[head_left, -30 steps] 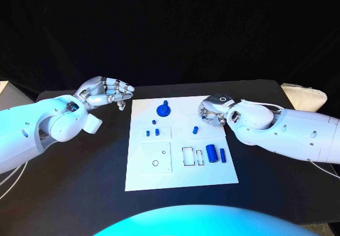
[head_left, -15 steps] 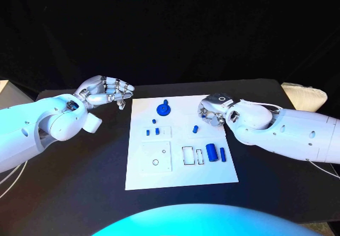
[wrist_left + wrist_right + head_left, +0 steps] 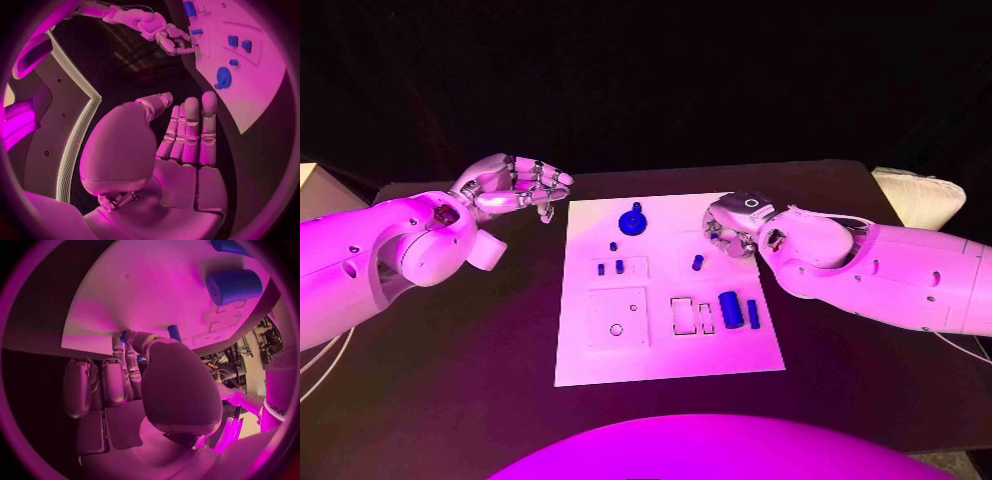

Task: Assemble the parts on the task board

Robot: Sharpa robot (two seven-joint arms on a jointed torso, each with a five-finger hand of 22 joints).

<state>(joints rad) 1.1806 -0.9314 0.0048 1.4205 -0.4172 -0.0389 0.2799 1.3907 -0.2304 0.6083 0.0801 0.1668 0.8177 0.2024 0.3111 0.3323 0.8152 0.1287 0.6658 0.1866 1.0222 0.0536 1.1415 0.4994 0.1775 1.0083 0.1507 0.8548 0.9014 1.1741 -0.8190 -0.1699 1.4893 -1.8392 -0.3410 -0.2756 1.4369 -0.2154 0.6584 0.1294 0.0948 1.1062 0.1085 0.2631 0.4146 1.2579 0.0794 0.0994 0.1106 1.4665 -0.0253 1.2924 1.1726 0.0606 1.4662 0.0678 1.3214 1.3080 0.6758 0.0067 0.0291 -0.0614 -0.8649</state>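
The right wrist view shows right hand (image 3: 134, 385) fingertips (image 3: 128, 337) at the task board (image 3: 144, 295).

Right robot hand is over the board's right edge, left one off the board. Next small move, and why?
Probably lift the right robot hand with the small blue part in its fingertips. That hand is closed and seems to hold it; the left robot hand sits off the board's far-left corner.

1 white rectangular task board (image 3: 668, 352) lies on the black counter (image 3: 473, 350), carrying about 7 small blue plastic parts (image 3: 730, 306); 2 silver many-fingered hands (image 3: 516, 187) show.
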